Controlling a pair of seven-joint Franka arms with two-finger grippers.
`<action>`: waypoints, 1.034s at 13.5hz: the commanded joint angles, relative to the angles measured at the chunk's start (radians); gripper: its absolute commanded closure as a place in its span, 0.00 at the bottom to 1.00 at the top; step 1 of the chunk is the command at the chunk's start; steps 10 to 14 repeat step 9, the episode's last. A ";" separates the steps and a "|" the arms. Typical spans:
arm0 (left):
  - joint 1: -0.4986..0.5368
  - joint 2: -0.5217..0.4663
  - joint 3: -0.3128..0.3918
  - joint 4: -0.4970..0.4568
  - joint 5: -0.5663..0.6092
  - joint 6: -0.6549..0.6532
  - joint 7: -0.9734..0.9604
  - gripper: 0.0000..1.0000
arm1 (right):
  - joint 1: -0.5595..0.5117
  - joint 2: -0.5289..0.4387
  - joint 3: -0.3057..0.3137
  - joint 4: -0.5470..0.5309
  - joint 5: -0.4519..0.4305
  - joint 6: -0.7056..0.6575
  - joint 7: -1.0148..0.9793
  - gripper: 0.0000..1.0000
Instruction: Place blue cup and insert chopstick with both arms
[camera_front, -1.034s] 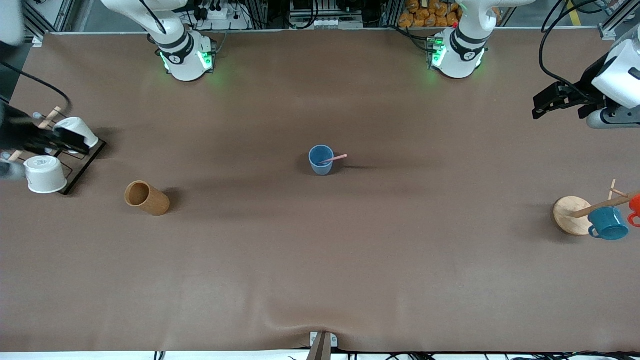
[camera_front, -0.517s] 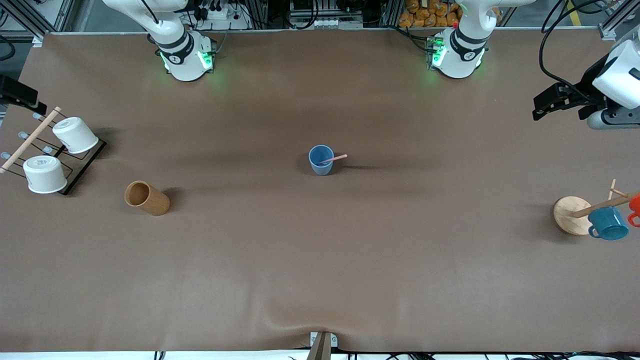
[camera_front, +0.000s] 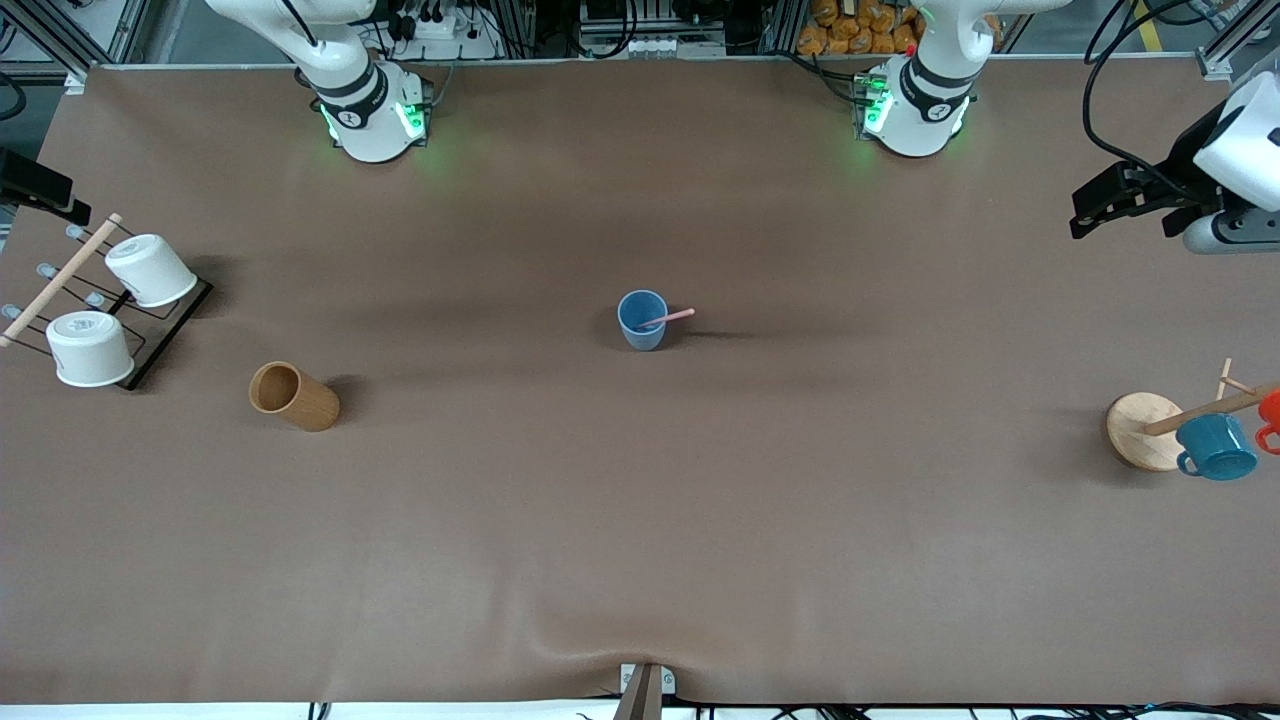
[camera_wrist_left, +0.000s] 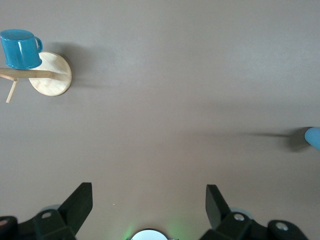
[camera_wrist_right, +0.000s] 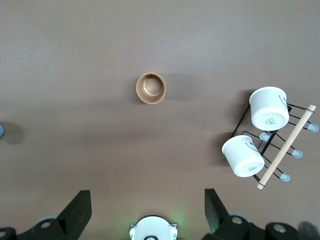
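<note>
We are holding both arms clear, the left gripper (camera_wrist_left: 148, 200) and right gripper (camera_wrist_right: 147, 200) hanging spread and empty high over their ends of the table, and the sound course, we judge, is to leave things undisturbed. Well away from both, mid-table, the small light-blue plastic tumbler (camera_front: 642, 319) is standing upright with the thin pale-pink chopstick (camera_front: 668, 319) leaning inside it, while the brown wooden cup (camera_wrist_right: 151, 88) under the right gripper is sitting empty.

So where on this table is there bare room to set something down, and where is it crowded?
Bare brown table surrounds the small light-blue plastic cup holding the thin pale-pink chopstick; the widest strip lies nearer the front camera. Crowded at both ends: the black wire rack with white cups and the wooden cylinder cup at the right arm's end, the round wooden stand with the teal mug at the left arm's.
</note>
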 joint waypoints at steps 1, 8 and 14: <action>0.005 -0.013 0.004 0.002 -0.012 0.008 0.004 0.00 | -0.019 -0.023 0.028 -0.015 -0.008 -0.005 0.028 0.00; 0.009 -0.005 0.004 0.054 0.000 0.000 0.007 0.00 | -0.019 -0.023 0.020 -0.011 -0.020 -0.002 0.036 0.00; 0.009 -0.010 0.004 0.054 0.000 -0.001 0.007 0.00 | -0.019 -0.023 0.020 -0.011 -0.022 -0.003 0.036 0.00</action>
